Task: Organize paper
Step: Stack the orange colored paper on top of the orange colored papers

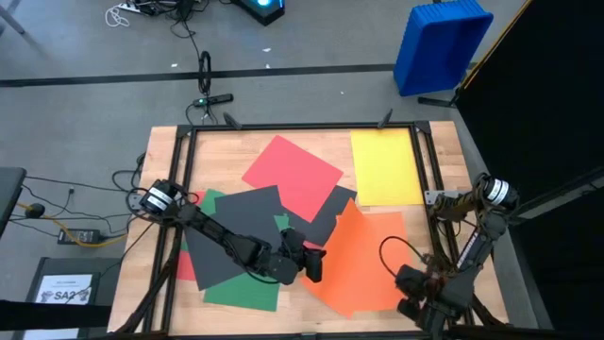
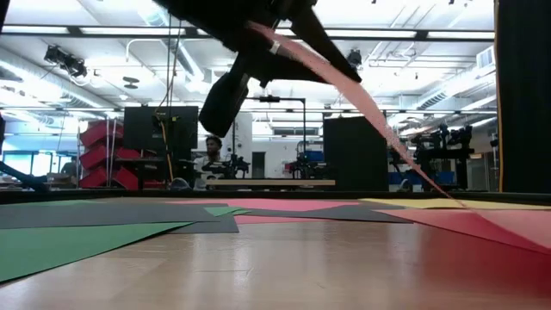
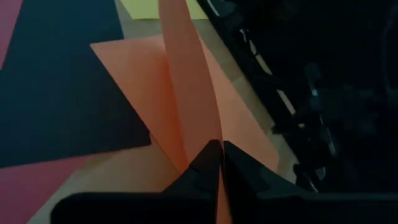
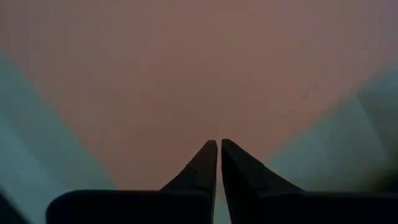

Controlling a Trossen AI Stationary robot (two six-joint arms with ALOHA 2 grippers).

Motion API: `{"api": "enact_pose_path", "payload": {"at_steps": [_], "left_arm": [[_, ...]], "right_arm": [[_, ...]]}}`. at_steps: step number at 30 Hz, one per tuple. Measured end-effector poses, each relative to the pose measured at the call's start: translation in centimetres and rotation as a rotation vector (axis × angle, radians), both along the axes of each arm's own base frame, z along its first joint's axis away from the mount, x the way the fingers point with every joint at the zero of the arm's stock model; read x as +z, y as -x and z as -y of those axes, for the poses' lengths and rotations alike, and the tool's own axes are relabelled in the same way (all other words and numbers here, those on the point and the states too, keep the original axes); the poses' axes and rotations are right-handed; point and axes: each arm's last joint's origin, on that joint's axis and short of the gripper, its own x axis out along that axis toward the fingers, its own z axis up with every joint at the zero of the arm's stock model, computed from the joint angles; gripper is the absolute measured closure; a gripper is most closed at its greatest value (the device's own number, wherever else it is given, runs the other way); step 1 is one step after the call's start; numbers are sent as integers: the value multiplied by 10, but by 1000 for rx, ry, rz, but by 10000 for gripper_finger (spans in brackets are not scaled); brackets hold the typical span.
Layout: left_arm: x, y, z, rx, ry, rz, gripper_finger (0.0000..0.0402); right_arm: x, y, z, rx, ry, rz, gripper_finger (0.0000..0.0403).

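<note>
Left claw (image 3: 221, 149) pinched on orange sheet (image 1: 363, 260) edge, lifted; right claw (image 4: 219, 149) closed, empty.

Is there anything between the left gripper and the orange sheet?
No. The left gripper is already shut on an edge of the orange sheet, lifting it off the table; nothing visible stands between them.

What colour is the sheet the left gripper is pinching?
Orange. The left gripper is shut on the orange sheet, clearest in the left wrist view.
</note>
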Motion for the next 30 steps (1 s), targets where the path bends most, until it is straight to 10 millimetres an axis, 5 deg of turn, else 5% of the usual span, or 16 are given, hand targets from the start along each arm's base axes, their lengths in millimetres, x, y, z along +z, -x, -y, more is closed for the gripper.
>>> {"api": "enact_pose_path", "payload": {"at_steps": [6, 15, 21, 30], "left_arm": [[0, -1, 0, 85, -4, 41, 402], [-24, -14, 26, 164, 36, 107, 402], [-16, -30, 31, 172, 7, 78, 402], [-16, -30, 28, 245, -32, 63, 402]], "right_arm": [[-12, 18, -3, -39, -39, -30, 403], [-33, 34, 1, -54, -51, -7, 403], [-38, 32, -2, -79, -126, 50, 402], [-38, 23, -13, -88, -240, 153, 402]]}}
